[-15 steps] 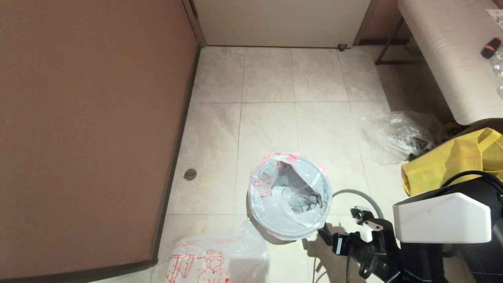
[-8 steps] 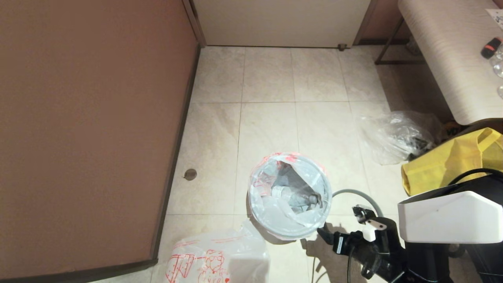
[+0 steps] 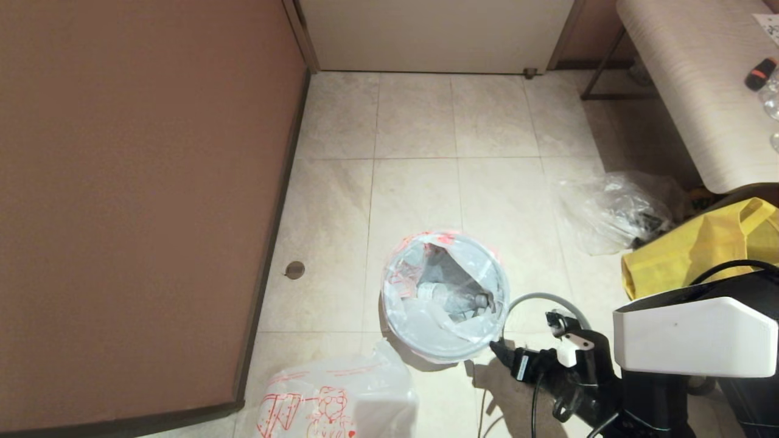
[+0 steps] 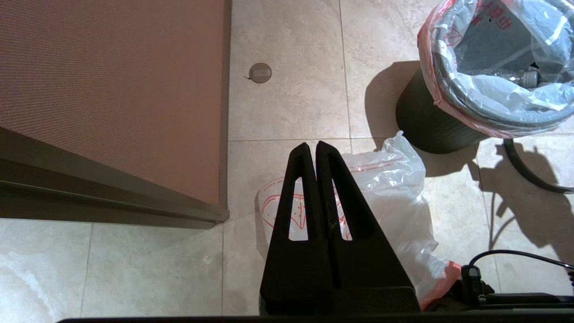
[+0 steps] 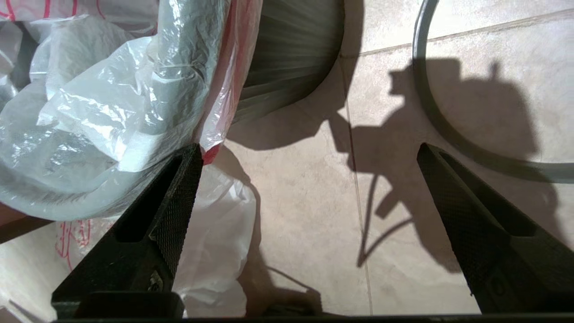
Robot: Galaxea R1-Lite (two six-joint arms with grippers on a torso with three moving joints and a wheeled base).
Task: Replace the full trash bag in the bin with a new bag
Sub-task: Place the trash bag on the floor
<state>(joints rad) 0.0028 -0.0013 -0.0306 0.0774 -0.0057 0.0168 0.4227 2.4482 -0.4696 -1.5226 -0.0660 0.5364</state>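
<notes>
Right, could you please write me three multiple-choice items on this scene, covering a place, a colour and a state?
1. Where is the grey hoop relative to the bin?
A. on its rim
B. on the floor beside it
C. inside it

2. What colour is the tote bag?
A. yellow
B. blue
C. green

3. How are the fingers of the right gripper?
A. shut on the hoop
B. shut on the tote bag
C. wide open, by the bin's rim

Answers: B, the hoop lies on the tiles at the bin's right; A, it shows bright yellow; C, a wide gap parts the fingers, which hold nothing.
</notes>
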